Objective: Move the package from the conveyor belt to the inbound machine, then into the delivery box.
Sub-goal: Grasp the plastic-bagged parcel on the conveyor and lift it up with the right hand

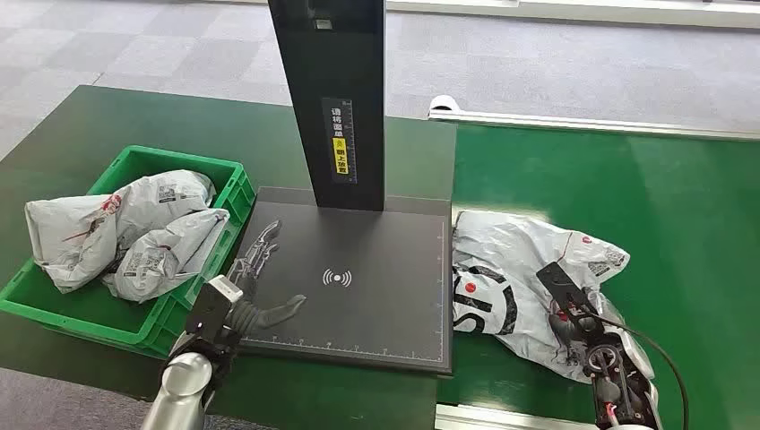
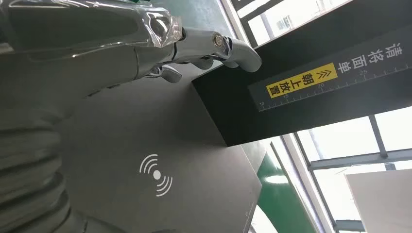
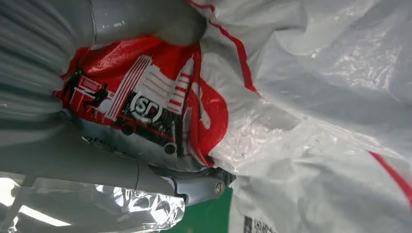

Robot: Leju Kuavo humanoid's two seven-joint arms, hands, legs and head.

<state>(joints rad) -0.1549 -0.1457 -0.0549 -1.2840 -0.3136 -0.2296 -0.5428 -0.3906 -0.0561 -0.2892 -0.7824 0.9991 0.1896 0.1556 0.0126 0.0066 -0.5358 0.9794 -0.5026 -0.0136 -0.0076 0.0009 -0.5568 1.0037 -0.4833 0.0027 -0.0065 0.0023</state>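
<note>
On the green conveyor belt (image 1: pixel 627 197), a white courier bag (image 1: pixel 524 269) lies just right of the scanner platform (image 1: pixel 358 278), long side toward it. The right hand (image 1: pixel 582 327) grips its near corner, fingers wrapped in plastic. The left hand (image 1: pixel 255 287) hovers spread and empty above the platform, beside the green crate (image 1: pixel 228 184).

White package (image 1: pixel 529 269) under right hand (image 1: pixel 582 327), red stripes, red-black print, black circular logo. Dark grey scanner plate (image 1: pixel 385 296) by silver left hand (image 1: pixel 255 287), white signal icon; black post (image 1: pixel 330 98), yellow label. Green crate (image 1: pixel 134 327), green belt (image 1: pixel 645 197).
</note>
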